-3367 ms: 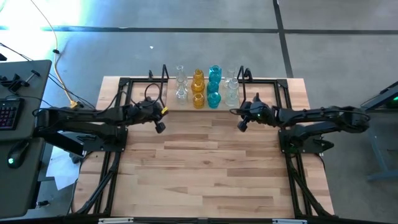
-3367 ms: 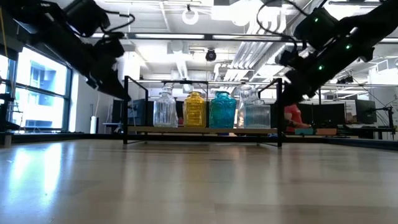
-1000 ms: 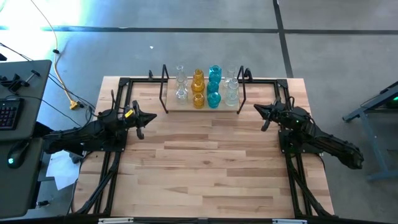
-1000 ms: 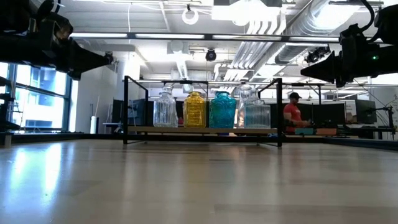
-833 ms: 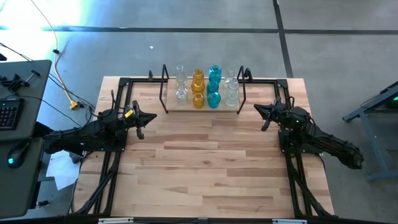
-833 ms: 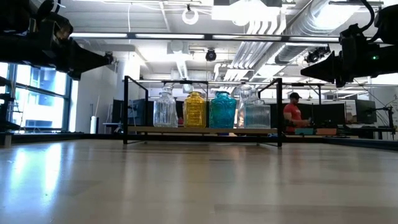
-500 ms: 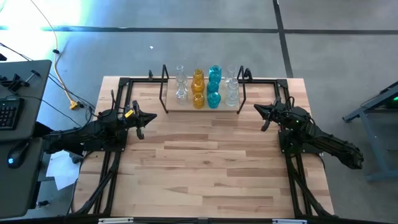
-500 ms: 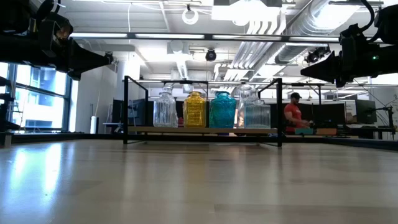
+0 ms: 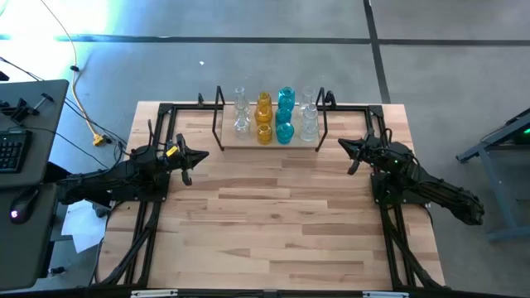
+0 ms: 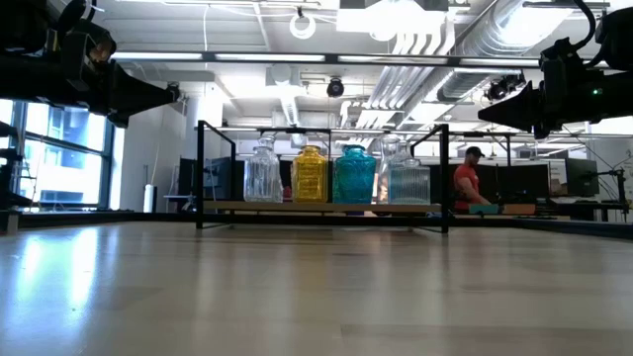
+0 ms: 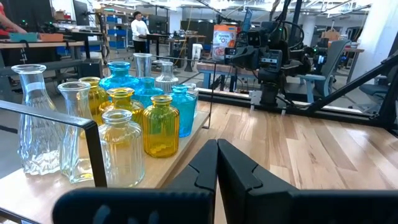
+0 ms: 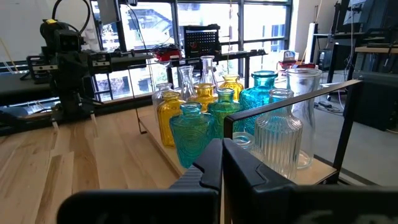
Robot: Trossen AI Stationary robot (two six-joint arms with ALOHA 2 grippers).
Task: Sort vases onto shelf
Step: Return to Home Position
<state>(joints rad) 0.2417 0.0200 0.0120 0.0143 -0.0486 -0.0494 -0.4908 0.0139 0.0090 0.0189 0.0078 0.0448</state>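
Vases [image 9: 274,116] grouped on shelf [image 9: 225,139], table's [image 9: 273,223] far edge. Left gripper [image 9: 197,156] and right gripper [image 9: 344,146] by side edges, fingers together

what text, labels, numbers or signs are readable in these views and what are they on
None can be read.
Orange and blue poster in the room, left wrist view: print too blurred to read.
Keyboard on the desk beside the table: keys too small to read.
Vases, shelf, left end effector, right end effector: no markings show.
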